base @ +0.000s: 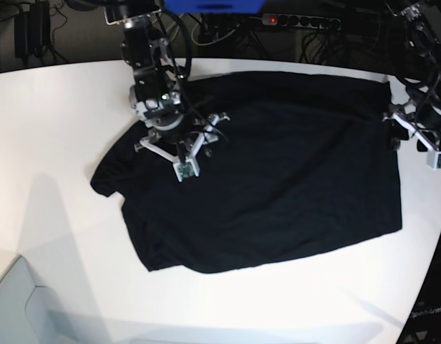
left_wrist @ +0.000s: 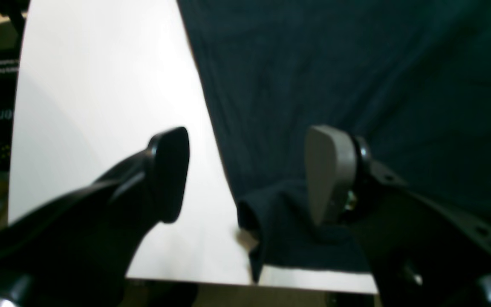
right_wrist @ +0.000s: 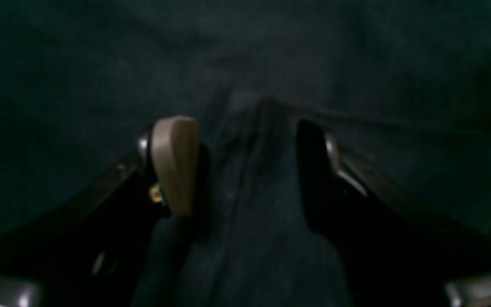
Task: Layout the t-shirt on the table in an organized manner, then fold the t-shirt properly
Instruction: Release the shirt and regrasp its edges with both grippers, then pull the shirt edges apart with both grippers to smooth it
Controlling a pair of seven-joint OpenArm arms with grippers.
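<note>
the soft black t-shirt (base: 270, 172) lies spread out and a bit wrinkly on the smooth white worktop (base: 49, 129), with one corner bunched into a little roll by the worktop's edge in the left wrist view. the left tool (left_wrist: 245, 175) has its two rounded pads apart, one over the bare white top and one over the dark cloth, holding nothing. the right tool (right_wrist: 245, 166) is also spread wide over a raised fold of cloth, and that view is so dark and blurry that i cannot tell if the pads touch it.
</note>
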